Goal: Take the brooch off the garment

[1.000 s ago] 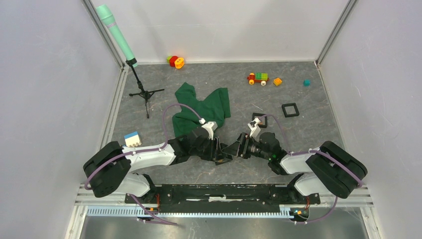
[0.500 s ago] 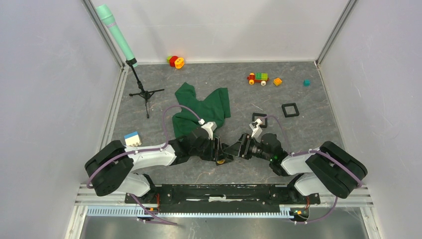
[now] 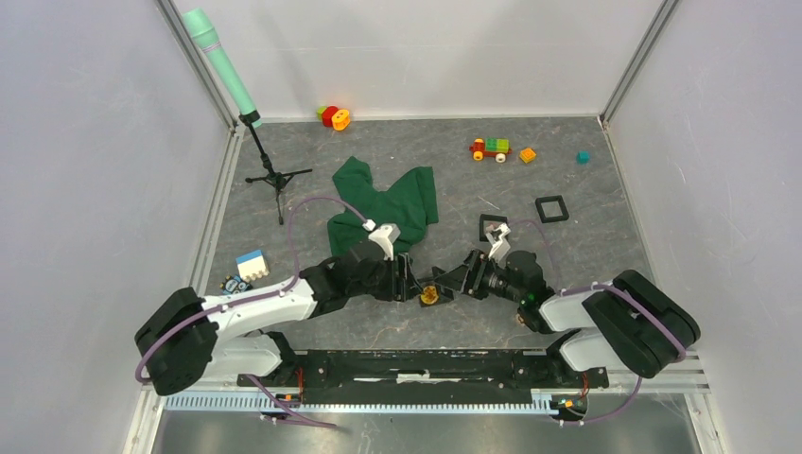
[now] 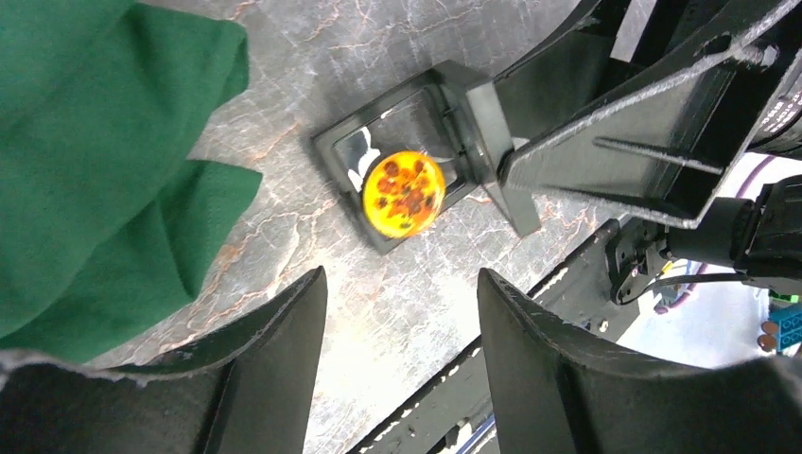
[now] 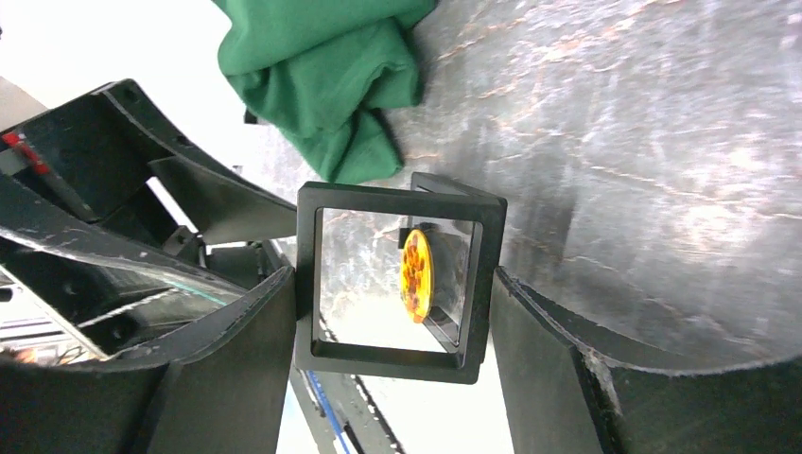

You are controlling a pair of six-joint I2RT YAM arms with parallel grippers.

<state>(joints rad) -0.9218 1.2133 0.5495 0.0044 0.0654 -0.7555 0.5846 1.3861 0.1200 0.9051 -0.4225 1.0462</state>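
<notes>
Left gripper [image 4: 399, 293], wide and empty, has the crumpled green cloth garment [image 4: 95, 142] just beyond it toward the far edge. It sits closer than the right gripper [image 5: 392, 284], which appears to clasp a black square frame [image 5: 397, 197]; brooch visible.

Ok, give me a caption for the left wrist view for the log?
Open left jaws hover over an orange spotted disc in a black frame held by the right jaws, green garment alongside.

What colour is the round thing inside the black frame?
The round disc in the black square frame is orange-yellow with brown spots; left wrist view best.
</notes>
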